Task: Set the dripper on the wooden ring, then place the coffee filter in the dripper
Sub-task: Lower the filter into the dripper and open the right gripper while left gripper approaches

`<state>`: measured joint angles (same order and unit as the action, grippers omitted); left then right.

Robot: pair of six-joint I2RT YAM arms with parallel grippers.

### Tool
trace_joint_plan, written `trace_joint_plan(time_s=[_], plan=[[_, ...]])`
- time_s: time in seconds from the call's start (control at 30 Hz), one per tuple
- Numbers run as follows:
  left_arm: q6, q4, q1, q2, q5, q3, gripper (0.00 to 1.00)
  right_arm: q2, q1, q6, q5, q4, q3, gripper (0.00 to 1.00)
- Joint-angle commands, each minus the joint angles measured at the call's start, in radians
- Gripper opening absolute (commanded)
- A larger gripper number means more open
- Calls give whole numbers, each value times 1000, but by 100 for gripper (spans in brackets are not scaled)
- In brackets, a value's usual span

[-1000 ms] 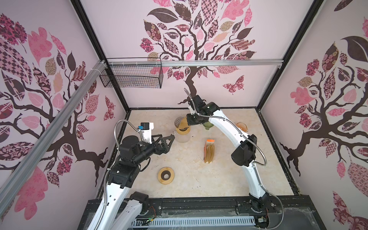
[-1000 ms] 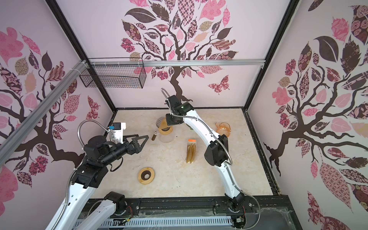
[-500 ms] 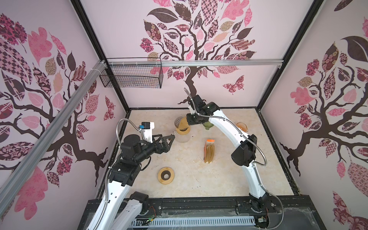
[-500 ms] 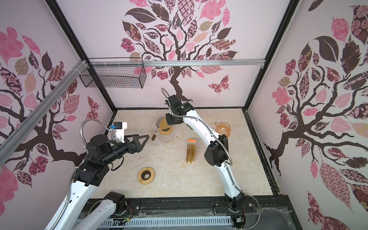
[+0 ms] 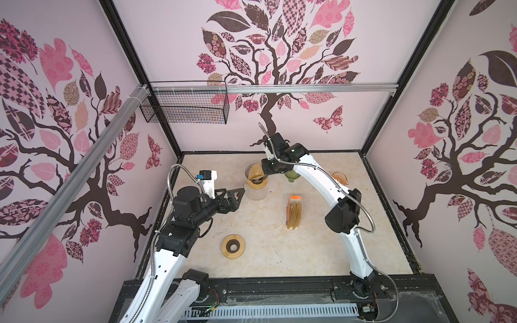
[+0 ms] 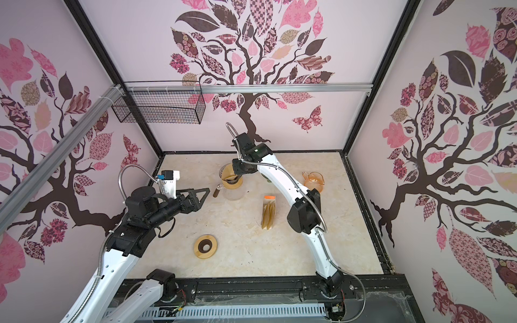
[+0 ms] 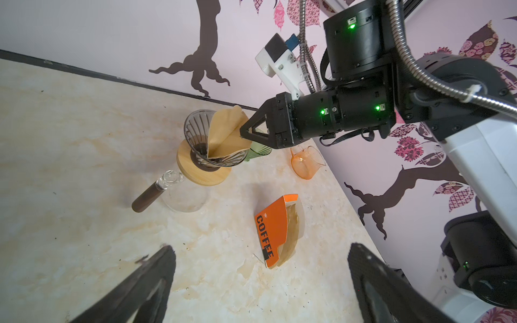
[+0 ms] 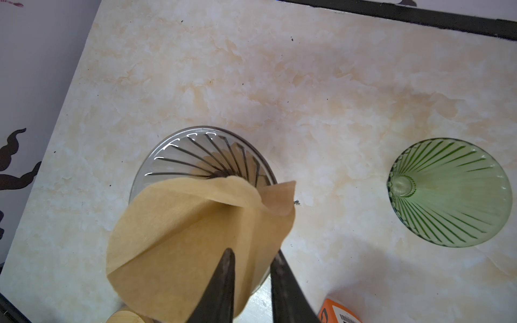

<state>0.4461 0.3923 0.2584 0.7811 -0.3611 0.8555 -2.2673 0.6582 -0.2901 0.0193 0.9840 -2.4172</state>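
Brown paper filter [image 8: 181, 237] hiding half the glass dripper [image 8: 195, 151], right claw [image 8: 251, 251] slightly parted at its edge, left claw [image 7: 261, 247] wide apart.

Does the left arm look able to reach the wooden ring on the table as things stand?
Probably yes. The wooden ring lies alone on the table on that arm's side, nothing covers it, and the left gripper hangs open and empty nearby.

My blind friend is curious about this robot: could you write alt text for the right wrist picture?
A tan paper coffee filter sits partly inside a clear ribbed glass dripper, with the right gripper's dark fingers slightly apart at its edge. A green ribbed glass cone sits nearby on the marble table.
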Motion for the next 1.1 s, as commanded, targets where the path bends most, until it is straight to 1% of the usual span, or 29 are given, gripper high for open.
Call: trace_joint_plan(time_s=[0.0,0.17,0.3,0.47,0.57,0.67,0.7,0.8,0.9,1.0,1.07], plan=[[-23,18,-7,24,43,-3,98,47,7,12,7,-11,-28,28],[-5,60,-8,103,62,67,98,81,2,8,23,-23,-25,34],[-1,114,-8,173,112,159,98,120,-9,2,43,-36,-8,41],[-7,160,-8,294,139,257,98,201,-55,-18,100,-110,108,52],[-7,170,-8,371,138,319,98,252,-85,-26,141,-165,178,61],[-19,193,-6,460,135,398,98,288,-104,-29,176,-215,237,74],[-26,202,-7,491,131,425,98,304,-112,-33,199,-242,286,78],[-40,221,-4,577,123,492,98,333,-125,-48,223,-303,364,86],[-60,238,6,647,125,545,98,359,-126,-53,225,-357,436,91],[-73,257,15,713,135,601,98,379,-126,-61,234,-416,510,92],[-69,263,16,750,138,626,98,374,-126,-60,238,-430,524,93]])
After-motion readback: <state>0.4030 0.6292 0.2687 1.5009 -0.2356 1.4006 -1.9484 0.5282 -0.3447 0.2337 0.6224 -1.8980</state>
